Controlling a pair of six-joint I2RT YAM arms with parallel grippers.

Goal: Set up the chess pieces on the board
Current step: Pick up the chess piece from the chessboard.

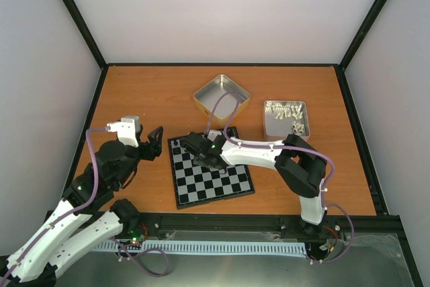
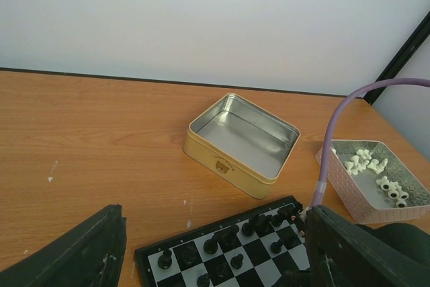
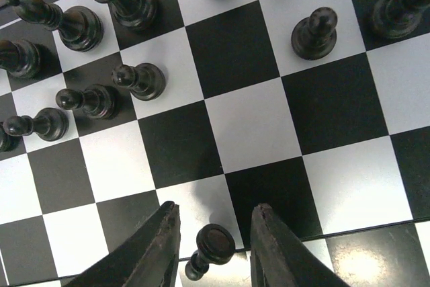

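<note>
I am holding my right pincer (image 3: 216, 212) low over the board (image 3: 248, 126), and one black pawn (image 3: 213, 241) is lying tipped over right between its two fingers (image 3: 158, 247). The fingers are sitting apart, with a thin gap showing on each side of the pawn's foot, so they are flanking it and not pressing it. The pawn is tiny, smaller than one square, and glossy black, with a round knob head, a narrow neck and a wider round foot. It is looking tilted in my wrist view, and I cannot tell on which square it is lying. Farther up the board the other black pieces (image 3: 141, 80) are standing, most of them crowding at the left. The board is flat and shiny, with black and pale grey checks. My left pincer (image 1: 156, 140) is hanging over the orange wooden table (image 1: 134, 99), left of the board, with its fingers spread wide. Behind the board a square metal tin (image 2: 242, 142) with yellowish walls is showing its silver floor. Beside it a second tin (image 2: 342, 186) is holding small whitish pieces (image 2: 366, 162).
</note>
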